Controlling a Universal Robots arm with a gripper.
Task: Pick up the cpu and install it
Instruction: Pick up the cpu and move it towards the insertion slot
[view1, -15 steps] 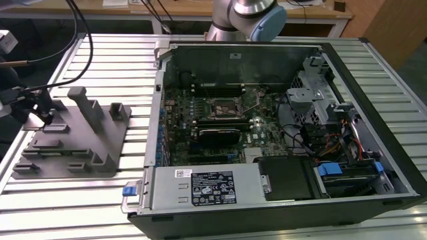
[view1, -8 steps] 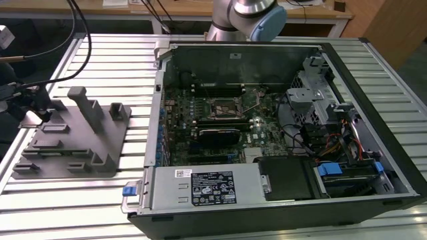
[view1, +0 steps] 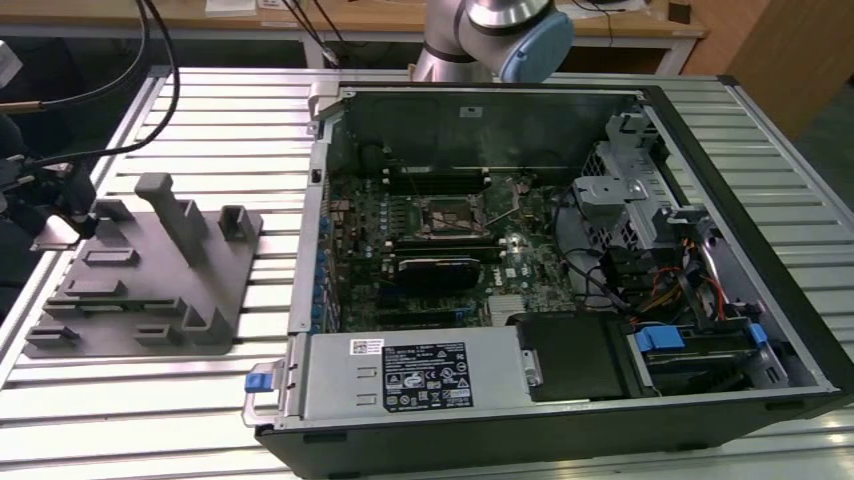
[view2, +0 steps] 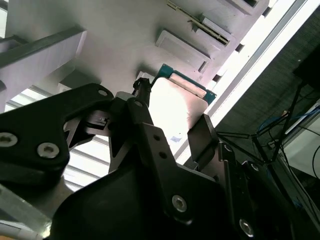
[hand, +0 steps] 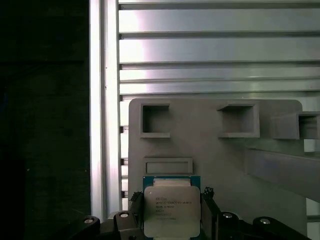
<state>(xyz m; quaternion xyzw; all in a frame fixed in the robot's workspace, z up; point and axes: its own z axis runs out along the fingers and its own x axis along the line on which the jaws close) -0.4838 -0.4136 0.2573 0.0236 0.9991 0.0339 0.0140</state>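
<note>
While the pincer (hand: 171, 196) grips it, the cpu (hand: 171, 212) sits between its fingers (view2: 146, 107).

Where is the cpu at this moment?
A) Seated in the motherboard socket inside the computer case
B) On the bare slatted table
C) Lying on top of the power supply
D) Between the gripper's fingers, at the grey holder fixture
D: in the first wrist view the cpu sits clamped between the two fingers of the gripper, with the grey holder fixture right behind it.
</note>
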